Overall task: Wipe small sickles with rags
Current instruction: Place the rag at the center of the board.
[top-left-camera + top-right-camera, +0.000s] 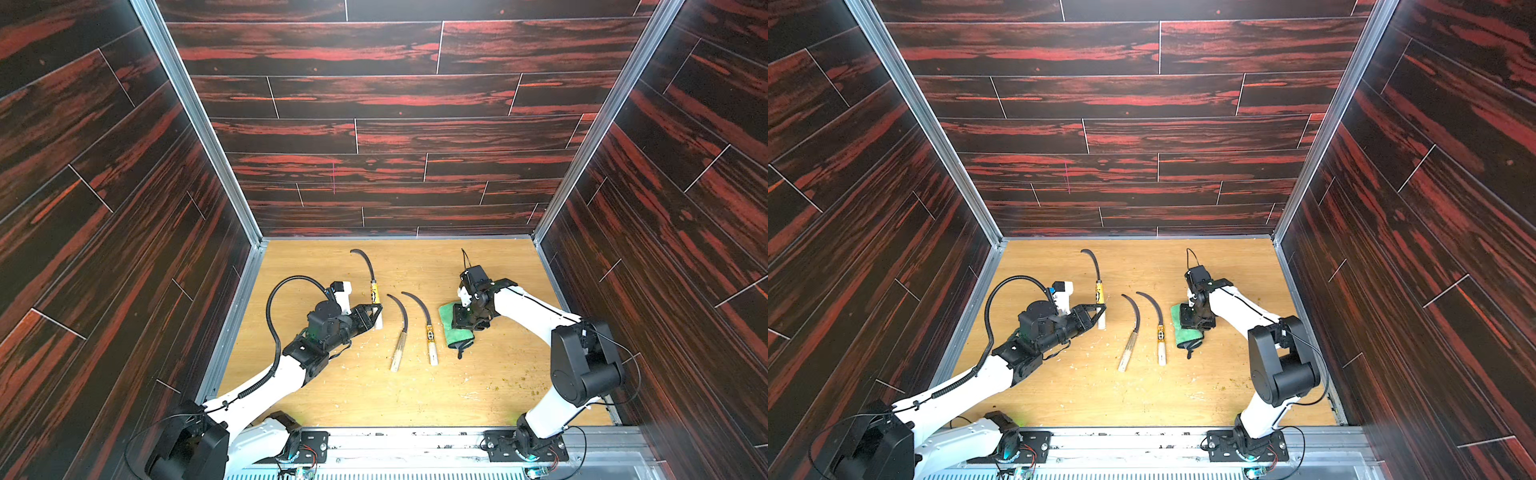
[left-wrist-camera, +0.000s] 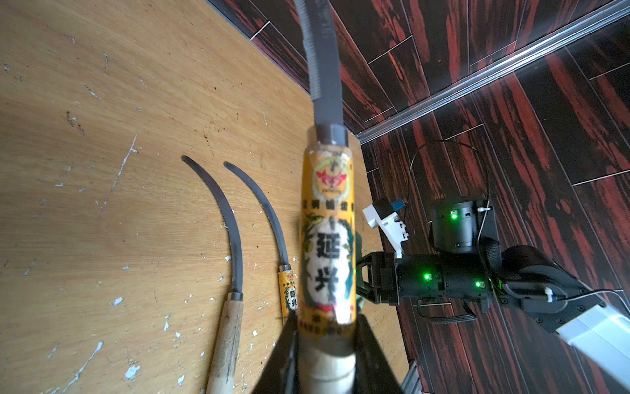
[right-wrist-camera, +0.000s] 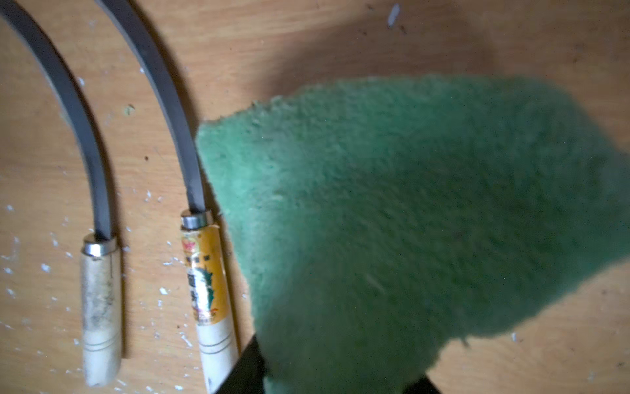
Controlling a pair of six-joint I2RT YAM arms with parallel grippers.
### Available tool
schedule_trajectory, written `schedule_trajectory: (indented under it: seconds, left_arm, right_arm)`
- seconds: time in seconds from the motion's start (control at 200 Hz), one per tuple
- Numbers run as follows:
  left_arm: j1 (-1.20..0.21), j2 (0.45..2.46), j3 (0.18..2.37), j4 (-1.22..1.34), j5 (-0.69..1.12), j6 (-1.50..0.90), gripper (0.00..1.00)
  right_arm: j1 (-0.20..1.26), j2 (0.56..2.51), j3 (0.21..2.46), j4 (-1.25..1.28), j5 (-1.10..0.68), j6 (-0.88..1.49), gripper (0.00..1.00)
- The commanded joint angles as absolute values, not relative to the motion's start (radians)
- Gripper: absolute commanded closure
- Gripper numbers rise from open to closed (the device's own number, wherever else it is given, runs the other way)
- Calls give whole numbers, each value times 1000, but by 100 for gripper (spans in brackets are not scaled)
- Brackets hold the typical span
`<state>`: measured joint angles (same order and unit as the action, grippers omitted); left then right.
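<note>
- Nearest, an aluminium rail (image 1: 415,441) runs along the front edge, carrying the arm bases (image 1: 525,442).
- Beyond it, the pale wooden desk (image 1: 353,395) is scratched and flecked white (greenish crumbs (image 1: 521,388) dot its right side).
- Dark, red-streaked plank walls (image 1: 395,95) close three sides, joined by metal corner posts (image 1: 195,120).
- At the desk's left, the left gripper (image 1: 376,316) pinches the handle of a labelled sickle (image 1: 374,293).
- Mid-desk, a plain sickle (image 1: 400,349) and a second labelled sickle (image 1: 429,332) lie side by side.
- Just right of them, the right gripper (image 1: 463,318) is at the green rag (image 1: 455,336); whether it grips, I cannot tell.
</note>
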<state>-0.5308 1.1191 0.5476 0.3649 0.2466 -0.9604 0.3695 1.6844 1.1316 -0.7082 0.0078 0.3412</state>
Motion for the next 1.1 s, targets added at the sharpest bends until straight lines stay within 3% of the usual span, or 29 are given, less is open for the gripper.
schedule_trajectory:
  seconds: [0.0,0.506,1.097]
  left_arm:
    - [-527,1094,542,394,250,-952,100]
    - [-526,1110,535,417,256,-955,100]
    - [-526,1141,532,457,278,-966,100]
  right_arm:
    - [365,1703,1123,-712,17,335,47]
    - [367,1598,1141,-785,76,345,42]
    - [368,1494,1171,-861,108,354,13]
